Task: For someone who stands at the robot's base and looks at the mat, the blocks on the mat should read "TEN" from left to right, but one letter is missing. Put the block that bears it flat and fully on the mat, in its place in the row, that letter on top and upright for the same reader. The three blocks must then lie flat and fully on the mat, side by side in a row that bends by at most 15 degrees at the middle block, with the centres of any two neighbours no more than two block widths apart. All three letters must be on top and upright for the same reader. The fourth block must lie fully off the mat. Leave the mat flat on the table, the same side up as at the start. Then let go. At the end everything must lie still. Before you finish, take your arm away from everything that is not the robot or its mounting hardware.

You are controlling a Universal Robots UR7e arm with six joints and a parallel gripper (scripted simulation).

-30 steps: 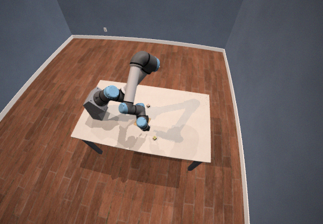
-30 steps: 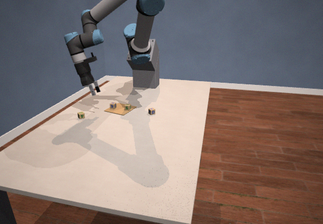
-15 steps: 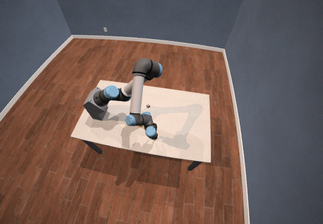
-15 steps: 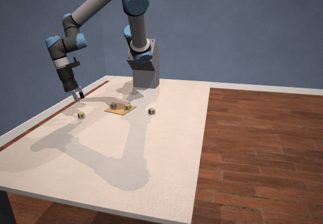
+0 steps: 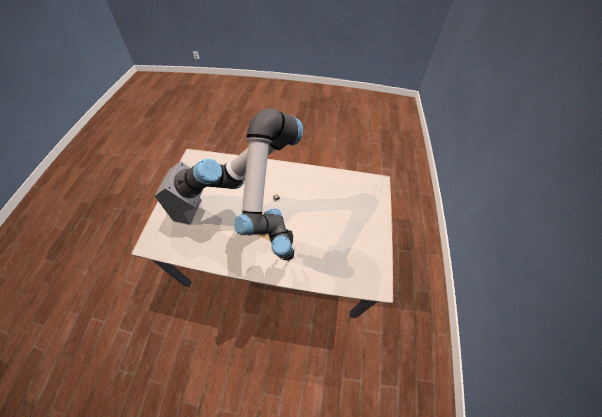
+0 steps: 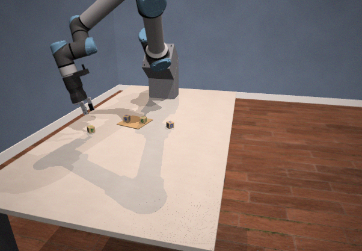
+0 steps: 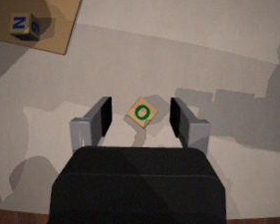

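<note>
Beneath the spread, empty pincer [image 7: 140,116] sits an O block [image 7: 141,112] (N block [image 7: 23,25] on the mat [image 7: 60,29]).

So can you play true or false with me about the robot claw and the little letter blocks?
1. The black two-finger gripper is wide open and holds nothing. True.
2. The small wooden block with a green O lies on the tan square mat. False: it lies on the white table, off the mat.
3. The wooden block with a blue N is on the mat. True.
4. Three blocks are on the mat. False: two are.
5. The gripper's fingers touch the O block. False: it hangs above the block.
</note>
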